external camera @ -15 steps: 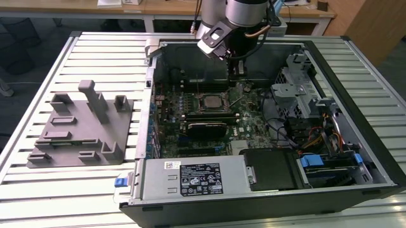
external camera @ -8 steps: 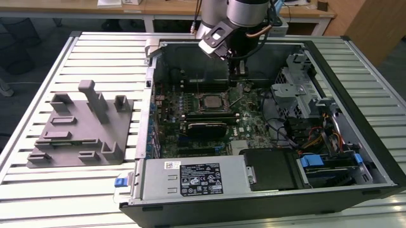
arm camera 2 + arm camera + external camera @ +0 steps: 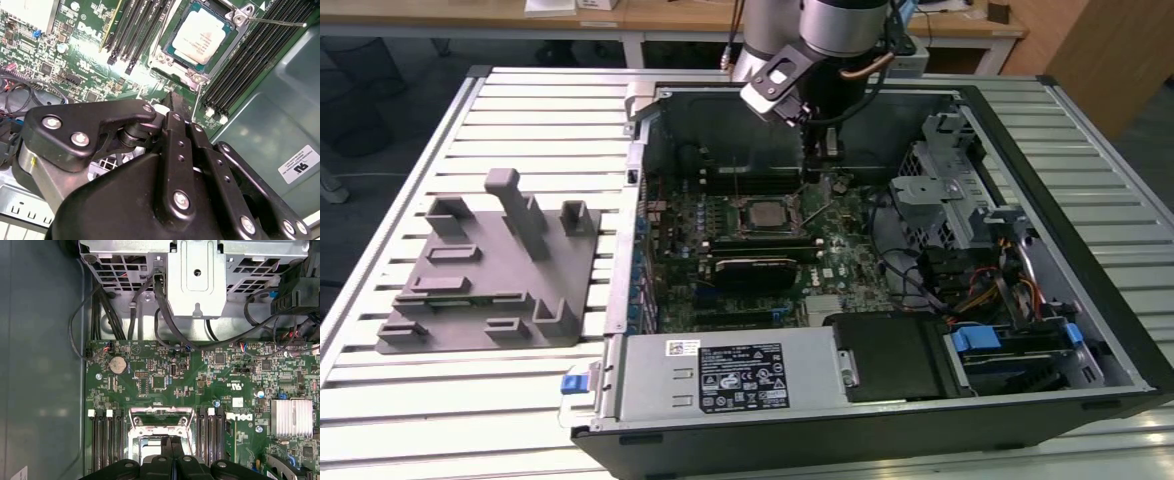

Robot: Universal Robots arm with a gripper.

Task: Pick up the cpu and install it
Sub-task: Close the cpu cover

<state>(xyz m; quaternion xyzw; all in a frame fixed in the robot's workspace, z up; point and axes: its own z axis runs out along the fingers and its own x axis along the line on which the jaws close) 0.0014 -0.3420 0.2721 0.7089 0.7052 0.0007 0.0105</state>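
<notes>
The cpu (image 3: 202,35), a silvery-white square chip, lies flat in the motherboard socket (image 3: 167,52), whose retaining lever (image 3: 277,21) sticks out to one side. In the exterior view the cpu (image 3: 761,212) sits mid-board inside the open computer case. My gripper (image 3: 817,168) hangs just above the board, behind the socket, close to the memory slots (image 3: 747,180). Its black fingers (image 3: 172,447) are pressed together with nothing between them, and the fingertips (image 3: 176,105) stand a short way off the socket's edge, not touching the cpu.
The case wall (image 3: 640,150) and drive cage (image 3: 947,180) hem in the board. Cables (image 3: 907,260) run on the exterior view's right. A heatsink (image 3: 291,417) stands on the board. A grey fixture block (image 3: 494,270) rests on the slatted table outside the case.
</notes>
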